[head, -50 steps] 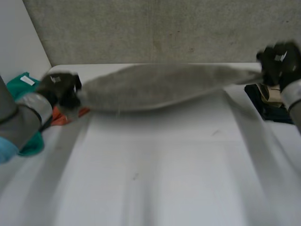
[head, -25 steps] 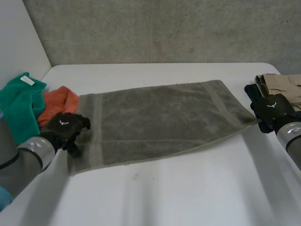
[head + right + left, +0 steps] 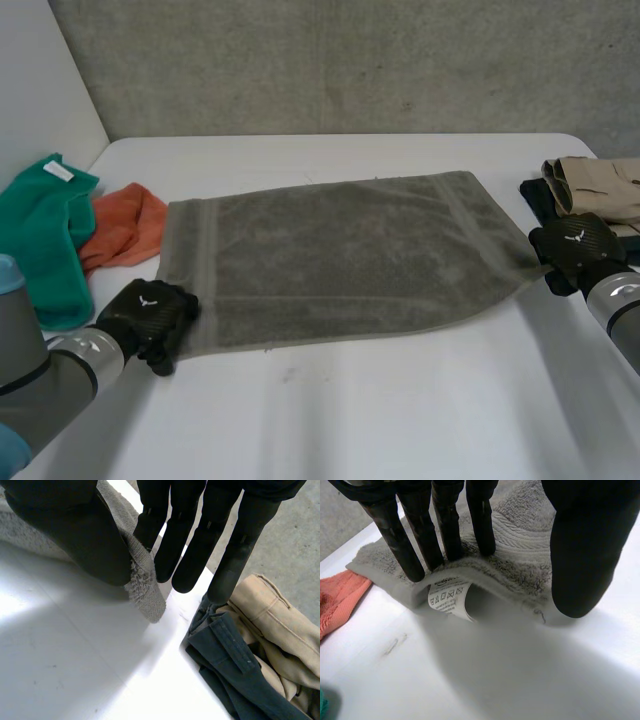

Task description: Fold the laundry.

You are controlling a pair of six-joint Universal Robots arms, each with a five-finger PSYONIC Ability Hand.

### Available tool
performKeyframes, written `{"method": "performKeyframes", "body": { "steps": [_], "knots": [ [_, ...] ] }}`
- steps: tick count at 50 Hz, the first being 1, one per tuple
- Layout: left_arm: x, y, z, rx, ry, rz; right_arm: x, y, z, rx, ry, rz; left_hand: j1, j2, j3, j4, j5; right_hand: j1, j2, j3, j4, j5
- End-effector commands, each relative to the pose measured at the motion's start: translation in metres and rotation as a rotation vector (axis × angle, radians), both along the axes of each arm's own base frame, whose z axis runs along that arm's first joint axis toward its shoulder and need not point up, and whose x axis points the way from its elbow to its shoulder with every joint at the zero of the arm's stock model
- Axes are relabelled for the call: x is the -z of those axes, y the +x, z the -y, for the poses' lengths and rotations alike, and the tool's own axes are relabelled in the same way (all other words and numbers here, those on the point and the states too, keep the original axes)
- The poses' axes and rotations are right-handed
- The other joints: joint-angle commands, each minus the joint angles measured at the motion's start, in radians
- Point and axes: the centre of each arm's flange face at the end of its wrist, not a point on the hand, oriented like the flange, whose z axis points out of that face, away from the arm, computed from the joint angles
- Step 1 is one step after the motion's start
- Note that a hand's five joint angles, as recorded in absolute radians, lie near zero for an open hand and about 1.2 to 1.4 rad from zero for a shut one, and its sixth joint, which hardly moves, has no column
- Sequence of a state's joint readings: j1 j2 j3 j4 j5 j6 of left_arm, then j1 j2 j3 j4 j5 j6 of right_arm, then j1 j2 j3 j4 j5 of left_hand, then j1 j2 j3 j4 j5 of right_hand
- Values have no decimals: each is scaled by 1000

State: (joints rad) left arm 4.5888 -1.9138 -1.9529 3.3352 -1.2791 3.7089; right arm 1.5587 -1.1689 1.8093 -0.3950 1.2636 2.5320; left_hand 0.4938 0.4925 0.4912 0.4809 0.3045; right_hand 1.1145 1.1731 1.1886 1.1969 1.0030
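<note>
Rough terry towel (image 3: 340, 255), smooth table (image 3: 400, 400)

White table (image 3: 400, 420); grey concrete wall (image 3: 330, 60) behind; white panel (image 3: 40, 90) beside.

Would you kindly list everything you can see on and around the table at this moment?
towel: one, grey, spread flat across the table's middle
care label: one, white, under the towel's corner at the left hand's fingertips
orange cloth: one, orange, beside the towel's left end
green cloth: one, green, at the table's left edge
beige garment: one, beige, at the table's right edge
dark garment: one, dark blue, partly under the beige garment
table: one, white
wall: one, grey, behind the table
left hand: one, black, resting open on the towel's near left corner
right hand: one, black, pinching the towel's near right corner
</note>
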Motion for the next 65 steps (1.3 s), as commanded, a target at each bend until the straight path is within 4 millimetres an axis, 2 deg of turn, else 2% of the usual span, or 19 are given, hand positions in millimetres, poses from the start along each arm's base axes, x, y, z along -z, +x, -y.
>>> {"method": "performKeyframes", "body": {
  "steps": [1,8,21,35,40,41,42,44,48,52,54,56,57,61,63,65],
  "knots": [
    [5,0,11,11,-16,38,1,-3,0,3,4,-1,51,53,54,64,66,282,223,208,199,219],
    [6,-3,27,32,-56,68,3,-3,-1,-2,9,-7,119,120,121,132,134,282,223,208,199,219],
    [5,-8,43,49,-116,115,4,-4,0,0,11,-12,263,264,265,276,277,282,223,208,199,219],
    [4,-18,59,70,-146,110,7,-4,-1,-2,16,-19,307,308,309,320,322,282,223,208,199,219],
    [1,-21,63,72,-160,108,5,-5,0,1,11,-19,597,598,599,610,611,282,223,208,199,219],
    [-2,-22,63,74,-167,106,5,-5,1,1,8,-19,783,785,786,796,798,282,223,208,199,219],
    [-5,-23,63,75,-175,104,4,-5,1,1,7,-19,867,868,869,880,881,282,223,208,199,219],
    [-10,-25,61,73,-189,101,4,-5,1,1,7,-19,902,904,905,915,917,282,223,208,199,219],
    [-25,-25,52,44,-204,88,0,-5,0,1,5,-19,902,904,905,915,917,282,223,208,199,219],
    [-34,-19,29,23,-144,67,-12,-4,-7,-8,8,-38,902,904,905,915,917,282,223,208,199,219],
    [-36,-15,9,21,-80,64,-19,-4,-17,-33,41,-101,902,904,905,915,917,282,223,208,199,219],
    [-36,-11,-5,19,-27,65,-20,-10,-28,-45,100,-175,902,904,905,915,917,282,223,208,199,219],
    [-38,-6,-18,17,23,75,-17,-18,-40,-60,188,-264,902,904,905,915,917,282,223,208,199,219],
    [-40,8,-44,8,155,123,-16,-37,-72,-145,440,-465,902,904,905,915,917,282,223,208,199,219],
    [-40,12,-51,10,205,143,-20,-42,-75,-159,469,-488,902,904,905,915,917,282,223,208,199,219],
    [-42,14,-55,21,254,158,-24,-36,-68,-156,419,-470,902,904,905,915,917,282,223,208,199,219]
  ]
}}
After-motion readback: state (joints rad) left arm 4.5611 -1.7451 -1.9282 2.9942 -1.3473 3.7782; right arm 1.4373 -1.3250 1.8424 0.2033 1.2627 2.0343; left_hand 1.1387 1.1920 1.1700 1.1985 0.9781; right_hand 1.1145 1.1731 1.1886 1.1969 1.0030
